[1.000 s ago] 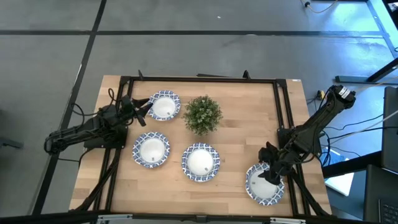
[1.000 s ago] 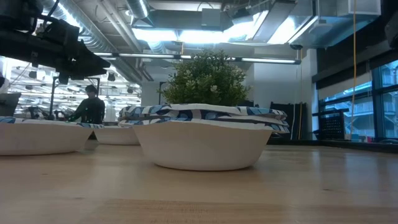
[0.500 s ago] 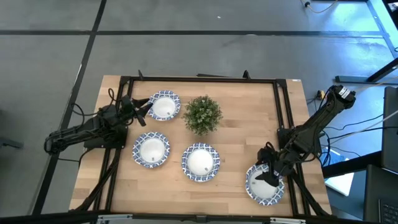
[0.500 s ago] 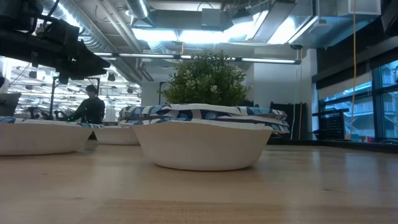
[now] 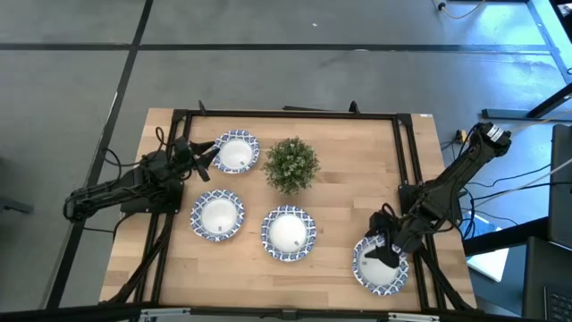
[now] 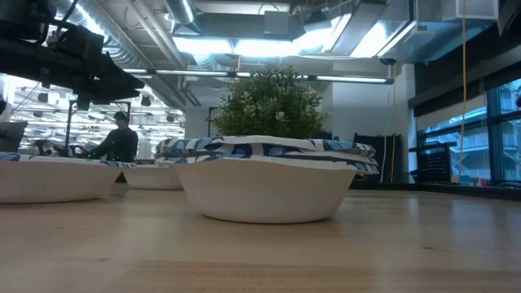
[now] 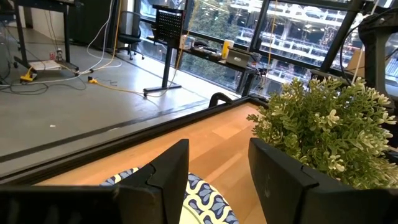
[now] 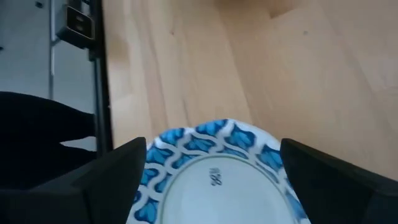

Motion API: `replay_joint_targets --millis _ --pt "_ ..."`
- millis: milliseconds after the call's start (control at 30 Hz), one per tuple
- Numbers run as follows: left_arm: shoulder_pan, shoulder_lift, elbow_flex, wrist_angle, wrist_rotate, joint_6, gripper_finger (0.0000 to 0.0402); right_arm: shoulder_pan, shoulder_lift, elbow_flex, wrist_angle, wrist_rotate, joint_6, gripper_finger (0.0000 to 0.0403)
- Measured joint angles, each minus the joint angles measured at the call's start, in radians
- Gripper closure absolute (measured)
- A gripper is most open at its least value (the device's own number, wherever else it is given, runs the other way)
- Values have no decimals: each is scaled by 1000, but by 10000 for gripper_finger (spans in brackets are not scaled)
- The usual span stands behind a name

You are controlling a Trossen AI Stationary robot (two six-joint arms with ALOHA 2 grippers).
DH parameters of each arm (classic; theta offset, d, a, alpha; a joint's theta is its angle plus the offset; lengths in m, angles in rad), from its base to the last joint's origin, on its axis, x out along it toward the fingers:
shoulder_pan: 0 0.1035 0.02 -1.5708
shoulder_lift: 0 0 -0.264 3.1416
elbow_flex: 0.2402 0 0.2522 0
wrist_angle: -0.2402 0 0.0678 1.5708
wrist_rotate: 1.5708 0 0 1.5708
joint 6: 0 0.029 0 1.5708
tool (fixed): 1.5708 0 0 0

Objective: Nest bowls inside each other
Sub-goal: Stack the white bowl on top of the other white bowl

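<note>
Four bowl spots show in the high view, all blue-rimmed and white inside: a far-left bowl (image 5: 237, 152), a left bowl (image 5: 217, 215), a middle one (image 5: 288, 233) and a near-right bowl (image 5: 380, 266). In the low view the middle one (image 6: 264, 189) shows several rims stacked in it. My left gripper (image 5: 207, 152) hangs open at the far-left bowl's left rim (image 7: 200, 194), above it. My right gripper (image 5: 384, 249) is open above the near-right bowl (image 8: 214, 180), with one finger on either side of its far rim.
A small green potted plant (image 5: 291, 165) stands between the far-left bowl and the table's middle, close ahead of my left gripper (image 7: 217, 155). A black frame rail (image 5: 409, 170) runs along the table's right side. Bare wood lies right of the plant. A person shows in the room beyond (image 6: 118, 138).
My right gripper has edged a little left and up, still over the near-right bowl. The bowls and the plant have stayed in place.
</note>
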Motion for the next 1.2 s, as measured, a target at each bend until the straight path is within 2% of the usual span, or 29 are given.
replay_joint_targets --millis 300,633,867,1000,1200 --pt "0 0 0 0 0 0 240 0 0 0 13 6 -2 33" --pt "0 0 0 0 0 0 240 0 0 0 -16 109 -5 33" --pt "0 0 0 0 0 1 240 0 0 0 -15 111 4 33" --pt "0 0 0 0 0 1 240 0 0 0 -39 106 71 33" --pt "0 0 0 0 0 1 240 0 5 0 -142 16 131 33"
